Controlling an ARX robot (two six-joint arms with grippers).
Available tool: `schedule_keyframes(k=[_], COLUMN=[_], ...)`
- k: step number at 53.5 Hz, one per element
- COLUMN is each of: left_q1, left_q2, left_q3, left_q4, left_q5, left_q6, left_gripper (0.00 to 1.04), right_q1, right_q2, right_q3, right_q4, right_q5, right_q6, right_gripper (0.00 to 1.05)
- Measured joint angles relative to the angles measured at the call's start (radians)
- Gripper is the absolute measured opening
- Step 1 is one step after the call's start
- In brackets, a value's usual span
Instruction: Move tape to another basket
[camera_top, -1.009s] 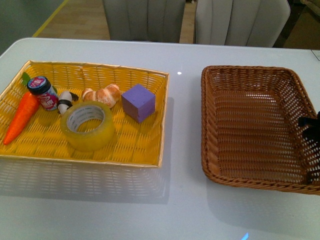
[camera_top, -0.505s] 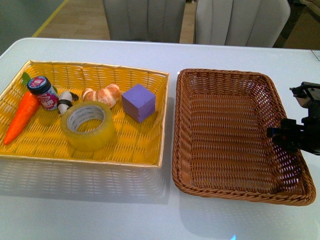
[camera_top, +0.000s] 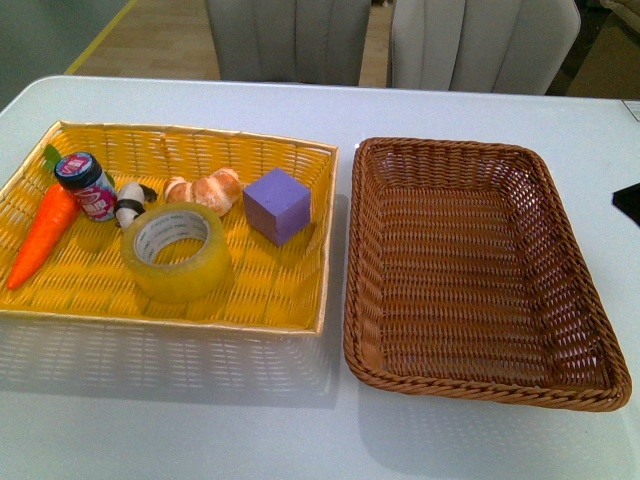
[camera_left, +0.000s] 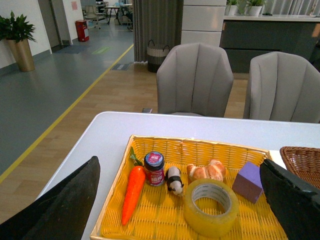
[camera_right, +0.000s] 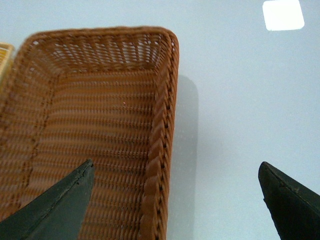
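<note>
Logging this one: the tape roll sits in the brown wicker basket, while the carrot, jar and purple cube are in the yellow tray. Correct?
Not quite. The front view shows the tape in the yellow tray too, left of the purple cube. The brown basket holds nothing. The carrot, jar and cube are in the yellow tray, as you said.

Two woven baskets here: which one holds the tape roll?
The bright yellow basket, the one further left in the front view. The tape lies flat in it near the purple cube; the dark brown basket shows only bare weave.
</note>
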Motion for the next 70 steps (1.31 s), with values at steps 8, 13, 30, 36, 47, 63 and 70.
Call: schedule_keyframes(k=[8,13,30,36,47,63,70], left_q1=[0.0,0.0,0.0,0.0,0.0,0.0,0.0], left_q2=[0.0,0.0,0.0,0.0,0.0,0.0,0.0], left_q3=[0.0,0.0,0.0,0.0,0.0,0.0,0.0], left_q4=[0.0,0.0,0.0,0.0,0.0,0.0,0.0], left_q5=[0.001,-0.001,0.0,0.0,0.0,0.0,0.0], left_q6=[0.0,0.0,0.0,0.0,0.0,0.0,0.0], left_gripper=[0.96,0.96,0.96,0.96,0.96,0.96,0.96], right_q1=[0.012,0.019,0.094,0.096,0.096,0.096,0.096], right_q2=[-0.084,-0.088,-0.384,-0.461,-0.675,-0.906,-0.993], right_q3=[-0.156,-0.259,-0.387,-0.422,-0.483,-0.507,-0.508], right_q4=[0.351,0.616,0.546,0.5,0.351,0.159,0.081], right_q5=[0.08,0.101,0.167,0.172,0.174,0.175,0.174], right_q6=[0.002,0.002,0.002,-0.002,0.003,0.003,0.003], right_gripper=[0.83,0.69,0.18,0.02,0.02,0.02,0.02])
